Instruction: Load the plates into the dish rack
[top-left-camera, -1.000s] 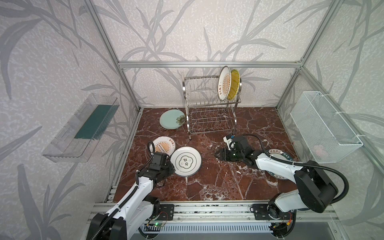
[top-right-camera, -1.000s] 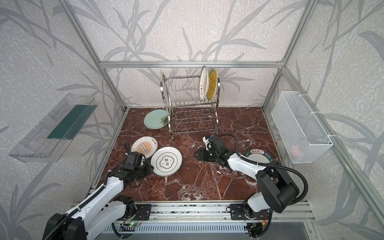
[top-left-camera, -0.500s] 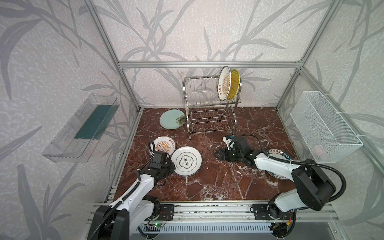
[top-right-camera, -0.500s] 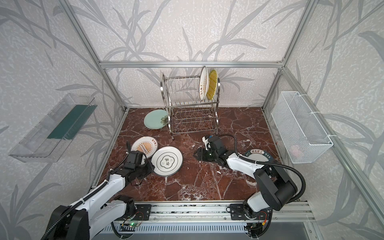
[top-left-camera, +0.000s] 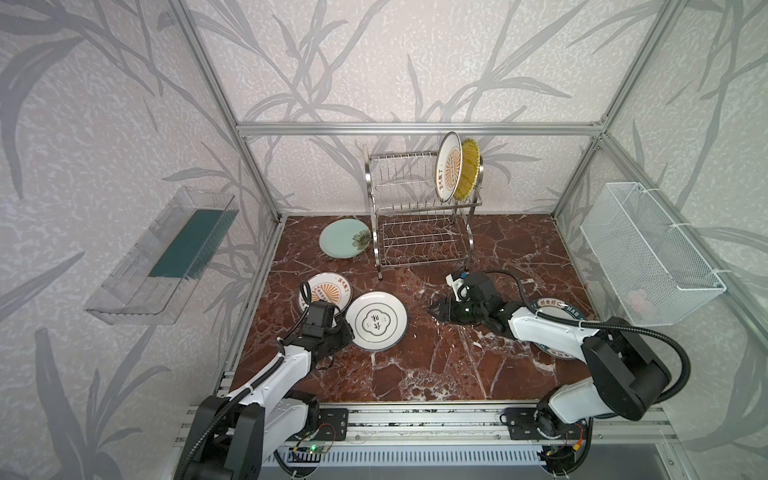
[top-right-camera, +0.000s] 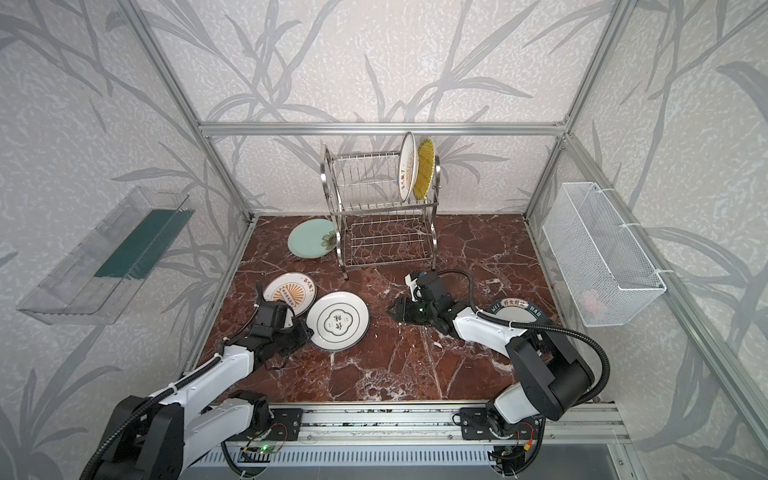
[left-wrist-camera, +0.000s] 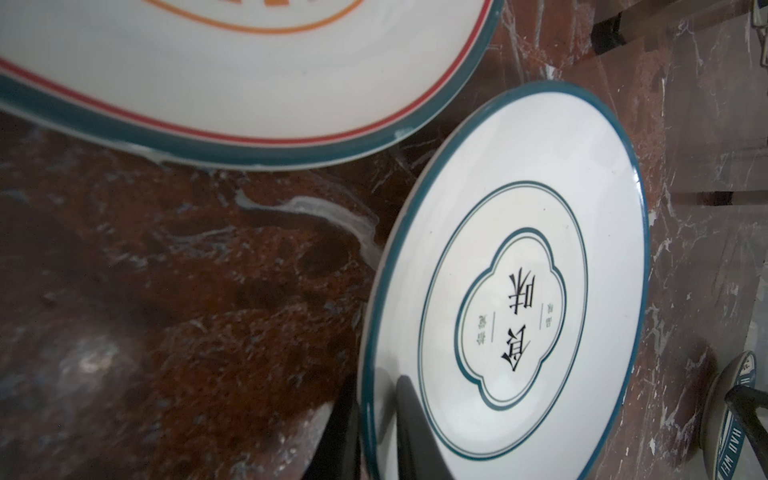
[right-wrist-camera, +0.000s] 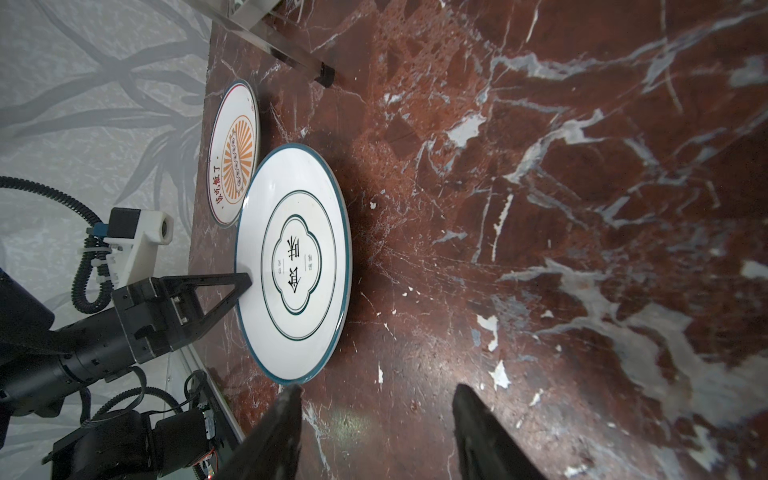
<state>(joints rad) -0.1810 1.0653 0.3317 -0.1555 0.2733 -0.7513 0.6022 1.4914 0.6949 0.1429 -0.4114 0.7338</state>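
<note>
Along the bottom edge of both top views an aluminium rail (top-left-camera: 415, 419) was seen, with both arm bases fixed to it. Above it a floor (top-left-camera: 415, 370) of dark red marble, veined in white, was spread as far as the back wall.

Left of centre, the left gripper (top-left-camera: 348, 332) was closed on the near rim of the quatrefoil plate (top-left-camera: 376, 321). One finger (right-wrist-camera: 241, 281) was laid on top of the rim and the other was set beneath it. Just beside that plate, up and to the left, a sunburst plate (top-left-camera: 328, 291) was laid flat.

Right of centre, the right gripper (right-wrist-camera: 376, 388) was held low over bare marble, jaws apart and nothing between them. A lettered plate (top-left-camera: 552, 305) was partly hidden under that arm.

Higher in the frame, a mint plate (top-left-camera: 343, 244) was laid by the left foot of the rack (top-left-camera: 419, 232). At the right end of the rack's upper tier a second sunburst plate (top-left-camera: 449, 172) and a yellow plate (top-left-camera: 466, 170) were stood upright, side by side.

The room was closed in by walls (top-left-camera: 415, 62) papered with grey leaves. A clear tray (top-left-camera: 166, 257) was hung at the left and a mesh basket (top-left-camera: 648, 257) at the right.
</note>
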